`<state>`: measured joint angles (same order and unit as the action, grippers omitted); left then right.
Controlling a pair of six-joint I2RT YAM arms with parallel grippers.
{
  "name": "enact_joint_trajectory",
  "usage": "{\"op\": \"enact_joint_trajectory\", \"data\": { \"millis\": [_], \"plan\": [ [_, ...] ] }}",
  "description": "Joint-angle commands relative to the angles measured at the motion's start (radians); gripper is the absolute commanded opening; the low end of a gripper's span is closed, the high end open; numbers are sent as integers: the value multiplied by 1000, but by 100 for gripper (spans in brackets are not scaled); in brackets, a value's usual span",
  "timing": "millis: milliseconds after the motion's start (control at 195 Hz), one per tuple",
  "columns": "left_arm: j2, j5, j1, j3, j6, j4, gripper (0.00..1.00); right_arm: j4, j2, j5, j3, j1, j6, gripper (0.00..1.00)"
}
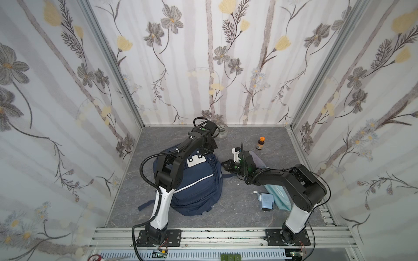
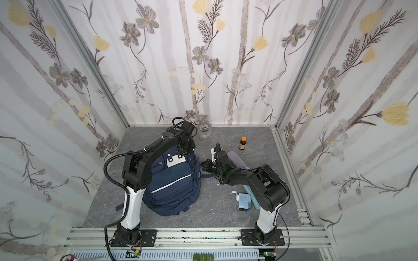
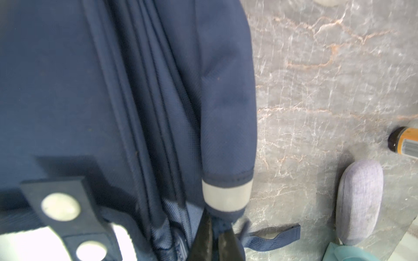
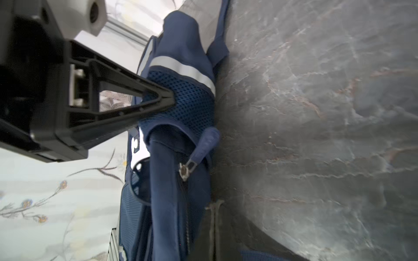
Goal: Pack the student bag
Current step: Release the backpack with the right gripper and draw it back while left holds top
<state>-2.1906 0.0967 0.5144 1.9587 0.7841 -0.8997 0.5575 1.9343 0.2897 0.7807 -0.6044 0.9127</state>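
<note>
With the bag lying on the counter, left pincer seemingly clamped on its top fabric and right pincer closed at its zipped side edge, pull both grips apart gently, evenly, so nothing slips.

This was a robot-lab booth: 3 floral-papered panels in aluminium framing enclosed a marbled tabletop; the left arm and right arm were bolted to its front-edge rail.
</note>
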Motion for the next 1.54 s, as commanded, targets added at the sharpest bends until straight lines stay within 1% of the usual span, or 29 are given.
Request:
{"op": "enact_joint_trajectory", "data": {
  "millis": [0, 26, 46, 133, 195, 205, 230, 282, 353, 410, 446, 497, 574, 630, 732, 865, 1019, 1086, 1234, 1347, 1444, 1531],
  "plan": [
    [5, -33, -6, 5, 41, 68, 0, 80, -19, -44, -23, 3, 67, 0],
    [2, -26, -6, 5, 41, 75, 0, 103, -20, -38, -24, 4, 73, 0],
    [1, -17, -8, 5, 41, 84, 0, 136, -20, -26, -56, 5, 75, 0],
    [-5, 38, -12, 14, 32, 106, 0, 264, 9, 58, -63, 24, 81, 0],
    [0, 116, -16, 8, 4, 128, 0, 320, 48, 155, -40, 48, 92, 16],
    [1, 127, -17, 5, 0, 135, 0, 324, 55, 170, -14, 51, 94, 19],
    [5, 184, -21, -3, -9, 152, 0, 341, 68, 205, 7, 60, 101, 25],
    [17, 303, -34, -31, -28, 202, 0, 390, 75, 261, 18, 76, 90, 31],
    [43, 444, -58, -80, -36, 274, 0, 348, 40, 275, 17, 92, -10, 36],
    [58, 538, -80, -102, -53, 307, 0, 287, -3, 278, 8, 102, -134, 39],
    [65, 580, -93, -98, -82, 288, 0, 239, -29, 290, 6, 106, -211, 41],
    [73, 598, -108, -73, -144, 217, 0, 174, -63, 321, 13, 108, -324, 42],
    [84, 610, -125, -23, -268, 100, 0, 71, -95, 364, 33, 109, -489, 44],
    [110, 630, -141, -19, -318, 70, 0, 32, -107, 409, 47, 112, -590, 44],
    [183, 678, -179, -79, -329, 110, 0, 4, -119, 463, 58, 123, -720, 44],
    [254, 709, -216, -105, -376, 89, 0, -8, -149, 503, 66, 143, -861, 45],
    [319, 799, -233, -175, -365, 150, 0, -85, -133, 589, 145, 146, -1020, 47],
    [338, 837, -233, -207, -351, 183, 0, -123, -115, 597, 188, 144, -1063, 48],
    [381, 912, -233, -274, -315, 269, 0, -151, -77, 611, 255, 121, -1141, 48],
    [396, 929, -234, -293, -311, 284, 0, -178, -54, 629, 289, 99, -1200, 48],
    [400, 956, -231, -302, -285, 320, 0, -178, -31, 657, 303, 84, -1211, 48],
    [406, 957, -229, -308, -280, 326, 0, -182, -16, 687, 314, 66, -1229, 48]
  ]
}}
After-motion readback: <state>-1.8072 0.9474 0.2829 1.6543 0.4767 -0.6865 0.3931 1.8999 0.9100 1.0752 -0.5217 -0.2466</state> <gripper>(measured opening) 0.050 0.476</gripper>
